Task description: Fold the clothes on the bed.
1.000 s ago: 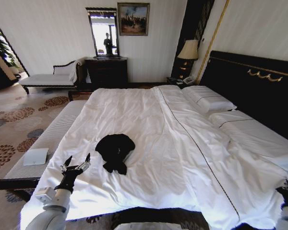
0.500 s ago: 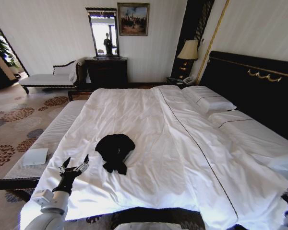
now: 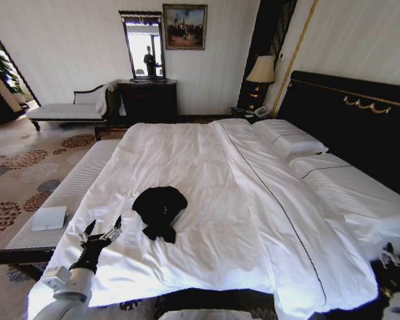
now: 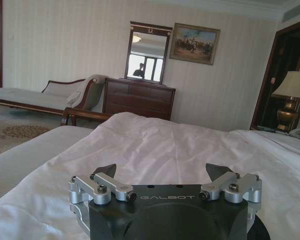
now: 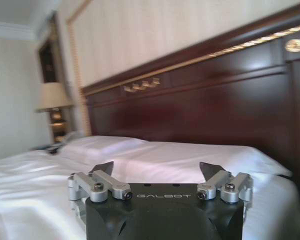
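The clothes (image 3: 160,210), a small crumpled black top, lie on the near left part of the bed's white duvet (image 3: 213,180). My left gripper (image 3: 101,229) hovers open over the duvet's near left edge, a short way to the left of and nearer than the clothes. In the left wrist view, its open gripper (image 4: 162,172) looks across the duvet (image 4: 155,145). My right gripper (image 3: 389,257) sits low beside the bed's near right corner, far from the clothes. The right wrist view shows that gripper (image 5: 157,170) open and empty, facing the pillows (image 5: 190,155).
A pale upholstered bench (image 3: 67,193) runs along the bed's left side with a white box (image 3: 49,218) on it. The black headboard (image 3: 360,127) and pillows (image 3: 290,140) are on the right. A dresser (image 3: 148,100), chaise (image 3: 67,110) and lamp (image 3: 262,70) stand by the far wall.
My left gripper has barely moved. My right arm has shifted at the lower right, and the duvet's near right corner has moved left. The clothes have not moved.
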Robot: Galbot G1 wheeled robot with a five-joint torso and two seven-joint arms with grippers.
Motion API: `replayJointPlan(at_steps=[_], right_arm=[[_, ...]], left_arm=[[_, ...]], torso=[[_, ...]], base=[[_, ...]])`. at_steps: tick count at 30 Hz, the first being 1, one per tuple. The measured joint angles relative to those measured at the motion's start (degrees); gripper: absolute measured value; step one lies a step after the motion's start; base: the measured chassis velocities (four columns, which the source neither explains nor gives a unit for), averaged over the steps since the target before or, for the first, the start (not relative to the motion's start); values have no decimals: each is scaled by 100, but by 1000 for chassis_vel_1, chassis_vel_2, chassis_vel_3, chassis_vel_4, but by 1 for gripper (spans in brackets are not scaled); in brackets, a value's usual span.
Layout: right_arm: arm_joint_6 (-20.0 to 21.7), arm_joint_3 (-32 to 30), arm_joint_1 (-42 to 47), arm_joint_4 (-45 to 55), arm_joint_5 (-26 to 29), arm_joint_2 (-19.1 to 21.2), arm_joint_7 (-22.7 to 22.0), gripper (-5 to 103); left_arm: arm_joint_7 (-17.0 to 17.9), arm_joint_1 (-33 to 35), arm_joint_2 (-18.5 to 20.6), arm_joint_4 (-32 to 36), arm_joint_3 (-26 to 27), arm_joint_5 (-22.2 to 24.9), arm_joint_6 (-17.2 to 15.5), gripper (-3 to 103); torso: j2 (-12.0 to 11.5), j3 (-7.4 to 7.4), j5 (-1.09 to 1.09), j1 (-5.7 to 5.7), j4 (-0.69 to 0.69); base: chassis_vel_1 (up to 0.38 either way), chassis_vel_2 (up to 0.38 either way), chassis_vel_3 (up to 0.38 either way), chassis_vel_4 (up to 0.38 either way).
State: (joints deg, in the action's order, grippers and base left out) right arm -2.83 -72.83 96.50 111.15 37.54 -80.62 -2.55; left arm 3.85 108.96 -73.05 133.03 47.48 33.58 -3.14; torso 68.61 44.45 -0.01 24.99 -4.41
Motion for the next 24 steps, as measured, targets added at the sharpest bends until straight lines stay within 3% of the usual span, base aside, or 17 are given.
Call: replayJointPlan(at_steps=[2, 12, 24], right_arm=[[-8, 269, 63, 327, -293, -158, 36, 99], [-155, 952, 367, 801, -907, -536, 118, 100], [-279, 1414, 563, 946, -1051, -824, 156, 100]], left_arm=[[-4, 13, -6, 0, 5, -1, 9, 100], [-13, -46, 14, -43, 27, 34, 29, 100], [-11, -63, 0, -50, -1, -7, 27, 99]], torso=[[0, 0, -2, 0, 0], [0, 0, 0, 0, -1], [1, 0, -3, 0, 0]], base=[[0, 0, 0, 0], [8, 9, -9, -12], [100, 118, -105, -119]])
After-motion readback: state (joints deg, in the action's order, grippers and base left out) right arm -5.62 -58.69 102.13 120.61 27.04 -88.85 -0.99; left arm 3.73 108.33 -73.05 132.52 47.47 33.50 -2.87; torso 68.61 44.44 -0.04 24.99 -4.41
